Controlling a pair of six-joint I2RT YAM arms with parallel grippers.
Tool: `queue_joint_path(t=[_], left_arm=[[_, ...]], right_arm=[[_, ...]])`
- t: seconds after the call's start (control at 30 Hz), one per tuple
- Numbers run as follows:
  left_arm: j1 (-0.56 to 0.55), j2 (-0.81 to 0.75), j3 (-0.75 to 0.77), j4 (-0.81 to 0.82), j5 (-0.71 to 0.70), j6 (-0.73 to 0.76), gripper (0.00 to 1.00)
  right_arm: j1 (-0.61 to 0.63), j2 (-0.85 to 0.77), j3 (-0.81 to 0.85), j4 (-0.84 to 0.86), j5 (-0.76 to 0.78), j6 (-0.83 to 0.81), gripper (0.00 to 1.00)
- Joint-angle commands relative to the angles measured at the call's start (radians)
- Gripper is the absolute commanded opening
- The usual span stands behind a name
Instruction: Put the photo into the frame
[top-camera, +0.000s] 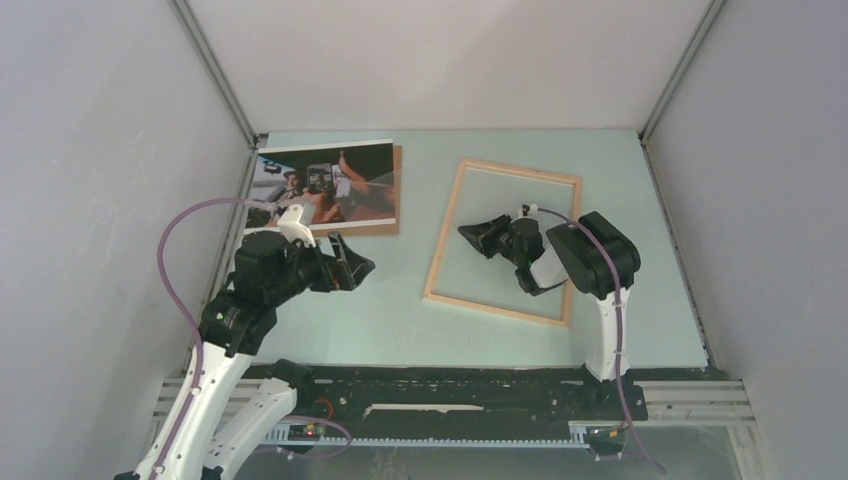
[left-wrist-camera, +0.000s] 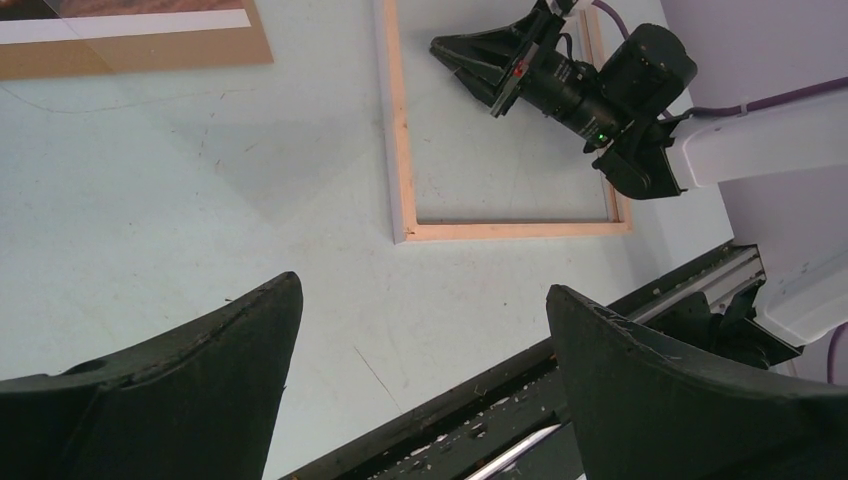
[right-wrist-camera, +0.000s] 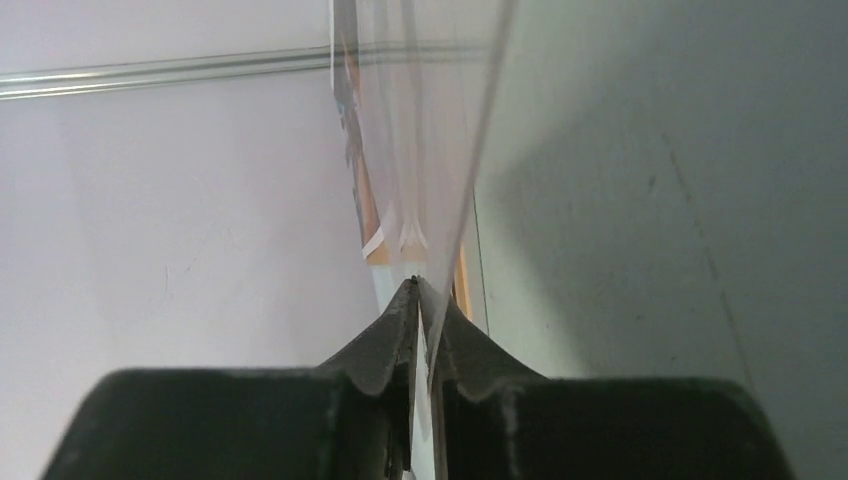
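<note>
The photo (top-camera: 325, 185) lies face up at the back left on a brown backing board (top-camera: 397, 195). Its white border (left-wrist-camera: 120, 25) shows in the left wrist view. The light wood frame (top-camera: 440, 255) lies flat right of centre and shows in the left wrist view too (left-wrist-camera: 395, 120). My right gripper (top-camera: 465, 232) hangs over the frame's left half. It is shut on the edge of a clear pane (right-wrist-camera: 430, 130), which rises edge-on from the jaws (right-wrist-camera: 417, 283). My left gripper (top-camera: 355, 265) is open and empty (left-wrist-camera: 420, 290), high over the table between photo and frame.
Grey walls enclose the pale green table (top-camera: 380, 310) on three sides. A black rail (top-camera: 450, 385) runs along the near edge. The right arm's body (top-camera: 595, 255) lies over the frame's right side.
</note>
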Motion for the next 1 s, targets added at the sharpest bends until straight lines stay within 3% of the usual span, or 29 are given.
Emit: queue_joint_path(t=[0.0,0.13,0.4,0.53,0.67,0.77,0.9,0.97], left_arm=[[-0.005,0.019,0.044,0.022,0.031,-0.019,1.0],[-0.006,0.045,0.033,0.048,0.035,-0.037,1.0],[-0.006,0.114,-0.002,0.154,0.039,-0.1,1.0],[-0.015,0.163,-0.042,0.233,0.069,-0.153,1.0],[-0.056,0.262,-0.025,0.26,0.063,-0.168,1.0],[-0.076,0.374,-0.012,0.275,0.021,-0.152,1.0],[-0.074,0.5,0.021,0.3,-0.108,-0.156,1.0],[-0.073,0.554,0.03,0.345,-0.183,-0.171,1.0]], right_arm=[[-0.074,-0.032,0.026,0.015,-0.139,-0.072,0.09],[-0.172,-0.056,0.051,-0.127,-0.344,-0.171,0.0],[-0.318,-0.067,0.303,-0.787,-0.705,-0.57,0.0],[-0.355,0.02,0.567,-1.302,-0.768,-0.877,0.0],[-0.4,0.132,0.77,-1.561,-0.845,-1.067,0.01],[-0.45,0.257,1.001,-1.854,-0.842,-1.245,0.0],[-0.483,0.374,1.218,-2.054,-0.908,-1.377,0.0],[-0.486,0.388,1.252,-2.062,-0.92,-1.383,0.0]])
